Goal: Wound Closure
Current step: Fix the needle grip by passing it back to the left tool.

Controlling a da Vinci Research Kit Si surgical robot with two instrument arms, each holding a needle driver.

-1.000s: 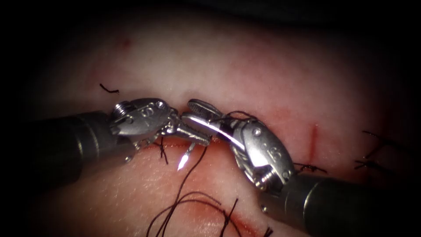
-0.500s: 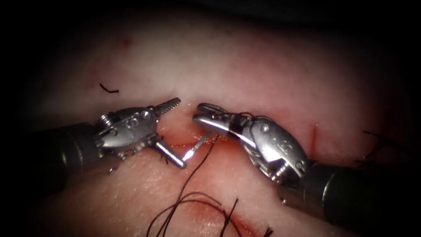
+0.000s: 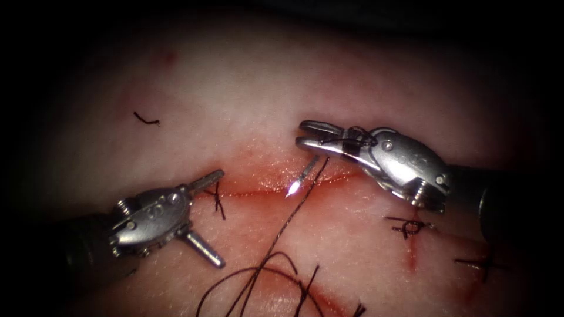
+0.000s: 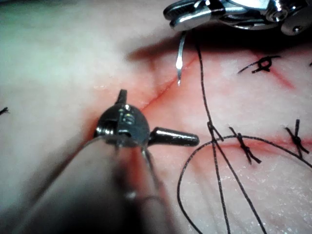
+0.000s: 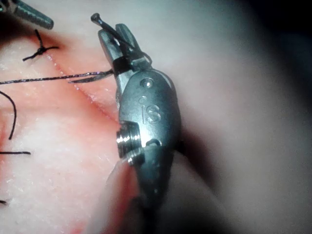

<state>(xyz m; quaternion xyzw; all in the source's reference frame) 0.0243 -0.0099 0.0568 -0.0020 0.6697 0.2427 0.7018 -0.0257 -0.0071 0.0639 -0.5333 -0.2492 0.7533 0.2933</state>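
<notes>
left gripper (image 3: pixel 205 217): jaws spread wide, nothing held | right gripper (image 3: pixel 311 134): jaws closed

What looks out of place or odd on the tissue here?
A loose cut end of thread lies alone on the tissue, far from the cut. Otherwise nothing odd: the right tool holds the needle near its rear end, free above the cut; the left tool is open, holding nothing.

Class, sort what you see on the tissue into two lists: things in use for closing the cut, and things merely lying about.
In use:
- needle, held near its tail by the right tool, tip free above the cut
- thread trailing from it
- left tool, open, holding nothing
- tissue

Lying about:
- cut end of thread
- finished stitches
</notes>
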